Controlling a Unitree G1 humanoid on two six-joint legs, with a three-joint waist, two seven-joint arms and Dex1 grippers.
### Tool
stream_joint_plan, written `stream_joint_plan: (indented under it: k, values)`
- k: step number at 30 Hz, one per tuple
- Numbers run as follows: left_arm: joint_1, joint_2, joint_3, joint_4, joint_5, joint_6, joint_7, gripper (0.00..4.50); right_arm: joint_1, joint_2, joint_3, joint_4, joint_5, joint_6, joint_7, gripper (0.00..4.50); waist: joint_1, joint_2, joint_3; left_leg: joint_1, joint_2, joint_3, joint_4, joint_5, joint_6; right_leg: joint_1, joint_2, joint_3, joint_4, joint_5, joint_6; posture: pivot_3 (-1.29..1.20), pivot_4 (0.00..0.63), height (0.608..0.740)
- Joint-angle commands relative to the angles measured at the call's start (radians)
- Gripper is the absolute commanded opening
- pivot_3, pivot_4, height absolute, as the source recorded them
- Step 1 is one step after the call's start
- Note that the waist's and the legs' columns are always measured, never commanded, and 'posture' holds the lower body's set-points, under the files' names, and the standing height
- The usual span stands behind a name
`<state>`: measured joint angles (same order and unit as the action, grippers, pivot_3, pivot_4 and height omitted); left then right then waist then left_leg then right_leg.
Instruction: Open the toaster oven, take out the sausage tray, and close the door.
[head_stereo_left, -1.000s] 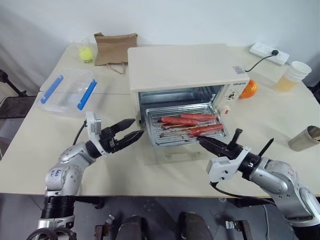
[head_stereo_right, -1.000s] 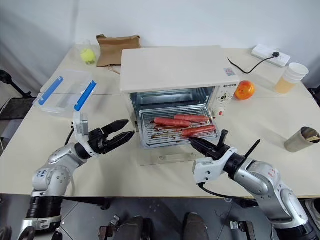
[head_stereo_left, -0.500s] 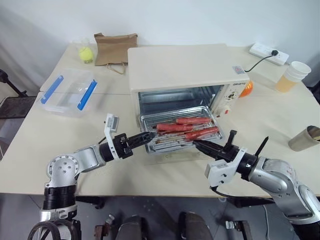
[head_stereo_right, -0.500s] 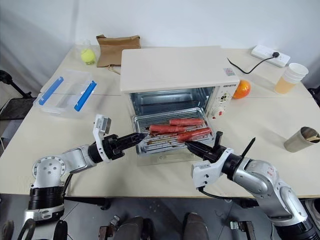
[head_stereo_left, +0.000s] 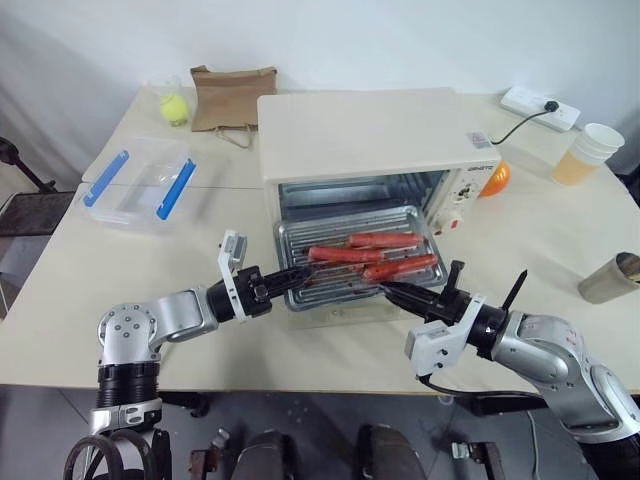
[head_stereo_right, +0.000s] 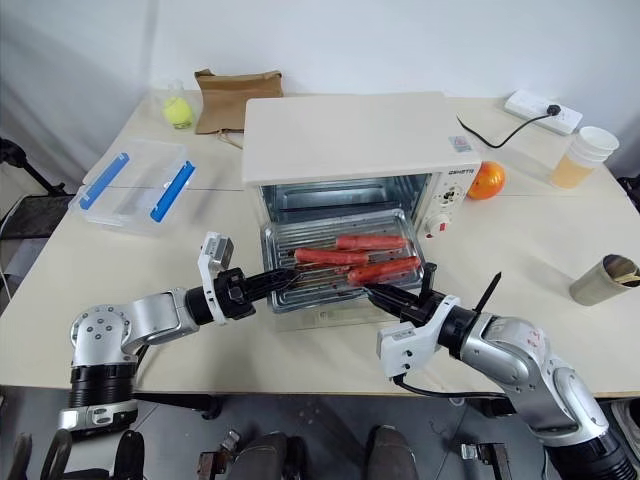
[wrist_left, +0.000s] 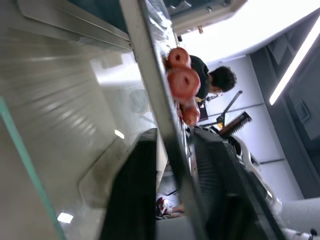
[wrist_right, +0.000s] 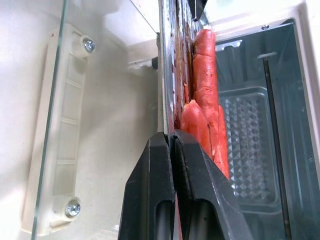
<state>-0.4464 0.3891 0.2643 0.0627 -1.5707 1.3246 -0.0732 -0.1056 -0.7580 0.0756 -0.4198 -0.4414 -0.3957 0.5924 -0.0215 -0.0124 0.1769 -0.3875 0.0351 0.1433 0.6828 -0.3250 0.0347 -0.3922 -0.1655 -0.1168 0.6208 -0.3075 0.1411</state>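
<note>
Tray (head_stereo_left: 355, 255) edges between left fingers (wrist_left: 150, 200), still closing; pinched between right fingers (wrist_right: 170, 165).

My matt black plastic left end effector (head_stereo_left: 289, 279), shiny ribbed rectangular metal sausage tray (head_stereo_left: 300, 243), glossy red sausages (head_stereo_left: 380, 240), clear glass door (wrist_right: 45, 115), matt cream-white boxy toaster oven (head_stereo_left: 365, 130), crumpled brown paper bag (head_stereo_left: 231, 96)

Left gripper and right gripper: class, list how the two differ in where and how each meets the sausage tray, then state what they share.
The left gripper reaches from the robot's left and is closing around the sausage tray at its front left corner; the right gripper reaches from the robot's right and pinches the front right rim. In the wrist views, the left gripper's fingers straddle the rim with a gap; the right gripper's fingers are pressed nearly together. Both are at the tray over the open door.
</note>
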Motion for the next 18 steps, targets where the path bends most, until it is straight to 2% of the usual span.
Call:
stream_joint_plan:
  k: [1, 4, 10, 15, 18]
  values:
    - [-0.008, -0.005, -0.007, -0.003, -0.101, -0.011, 0.06, 0.02, -0.017, 0.001, -0.006, -0.016, 0.04, -0.028, -0.006, 0.0, 0.0, 0.0, 0.0, 0.0, 0.0, 0.0, 0.0, 0.0, 0.0, 0.0, 0.0, 0.0, 0.0, 0.0, 0.0, 0.0, 0.15, 0.74]
    - [0.004, 0.019, -0.027, -0.013, -0.164, -0.003, 0.09, 0.02, -0.019, 0.001, -0.006, -0.011, 0.056, -0.029, 0.002, 0.0, 0.0, 0.0, 0.0, 0.0, 0.0, 0.0, 0.0, 0.0, 0.0, 0.0, 0.0, 0.0, 0.0, 0.0, 0.0, 0.0, 0.15, 0.74]
    - [0.084, 0.095, -0.064, -0.071, -0.389, -0.073, 0.211, 0.02, 0.001, 0.0, -0.02, -0.003, 0.178, 0.027, 0.066, 0.0, -0.001, 0.0, 0.0, 0.0, 0.0, 0.0, 0.0, 0.0, 0.0, 0.0, 0.0, 0.001, 0.0, 0.0, 0.0, 0.0, 0.15, 0.74]
    - [0.181, 0.116, -0.019, -0.144, -0.402, -0.11, 0.212, 0.0, 0.011, -0.009, -0.036, 0.001, 0.238, 0.037, 0.096, 1.31, -0.003, 0.0, 0.0, 0.001, 0.0, 0.0, 0.0, 0.0, 0.0, 0.0, 0.0, 0.001, 0.0, 0.0, 0.0, 0.0, 0.15, 0.74]
    - [0.242, 0.134, 0.015, -0.175, -0.402, -0.12, 0.196, 0.0, 0.011, -0.017, -0.046, 0.009, 0.255, 0.021, 0.098, 2.28, -0.003, 0.0, 0.0, 0.001, 0.0, 0.0, 0.0, 0.0, 0.0, 0.0, 0.0, 0.001, 0.0, 0.0, 0.0, 0.0, 0.15, 0.74]
